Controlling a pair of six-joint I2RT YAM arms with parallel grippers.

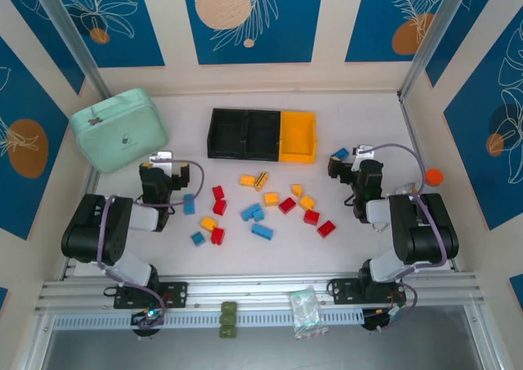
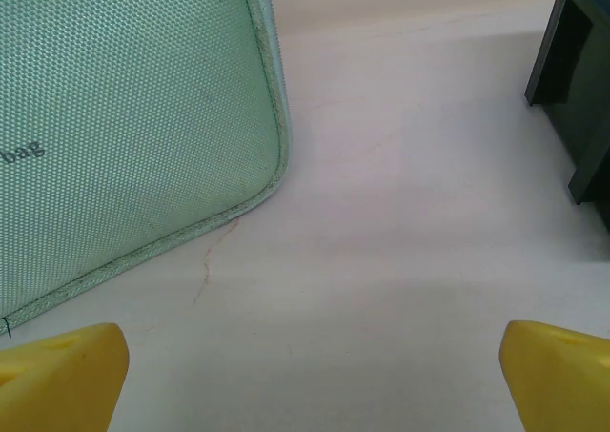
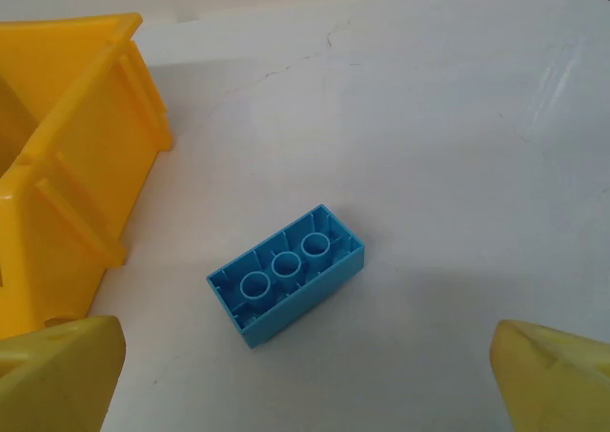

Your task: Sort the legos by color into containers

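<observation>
your right gripper (image 3: pixel 305 384) hangs with its fingers spread wide and nothing between them, over a lone blue brick (image 3: pixel 286 272) that lies hollow side up on the bare table just beside the yellow bin (image 3: pixel 67 165). that brick sits skewed to the line of your fingers, so if you close as you are, you'll likely catch it corner to corner and it will twist or squirt out; square the wrist to it first. the bin's outer wall is close to your one finger (image 3: pixel 57 375), and a descent that drifts that way could land on the rim and shove the whole joined row, yellow bin and black bins (image 1: pixel 211 133) alike. being nearest, the yellow bin also tempts a wrong drop, and blue seems meant for a black one. your left gripper (image 2: pixel 310 384) is likewise spread and empty, hovering over bare table between the mint-green case (image 2: pixel 124 117) and the black bin's corner (image 2: pixel 572 98); swing it carelessly toward the loose legos (image 1: pixel 261 207) in the middle of the table and you may clip either one. those legos lie close together, red, blue and yellow-orange mixed, so wide fingers could nudge neighbours or pinch two at once. from above, nothing appears sorted yet.
</observation>
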